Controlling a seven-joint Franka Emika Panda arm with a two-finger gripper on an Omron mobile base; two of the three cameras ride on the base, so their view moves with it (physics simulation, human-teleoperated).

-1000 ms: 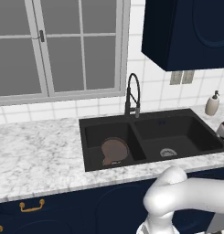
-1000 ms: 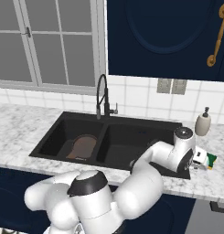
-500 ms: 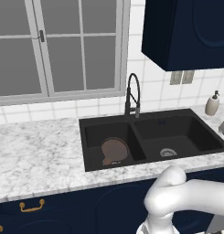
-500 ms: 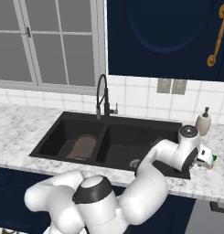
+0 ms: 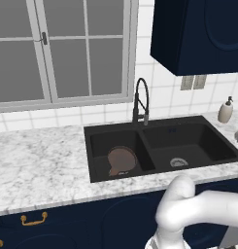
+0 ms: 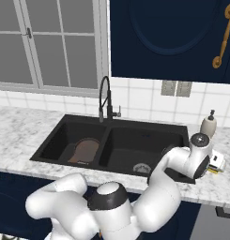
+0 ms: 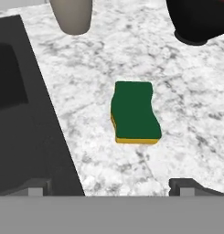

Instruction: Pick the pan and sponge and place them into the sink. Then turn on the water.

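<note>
My claw [image 7: 111, 185] hangs released above the green sponge [image 7: 134, 112] on the marble counter [image 7: 186, 91]; the pan [image 5: 121, 159] lies in the sink's [image 5: 198, 120] left basin.

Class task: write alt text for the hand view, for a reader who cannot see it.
A green sponge with a yellow edge lies on the marble counter, beside the black sink. The open gripper hovers over it.
</note>
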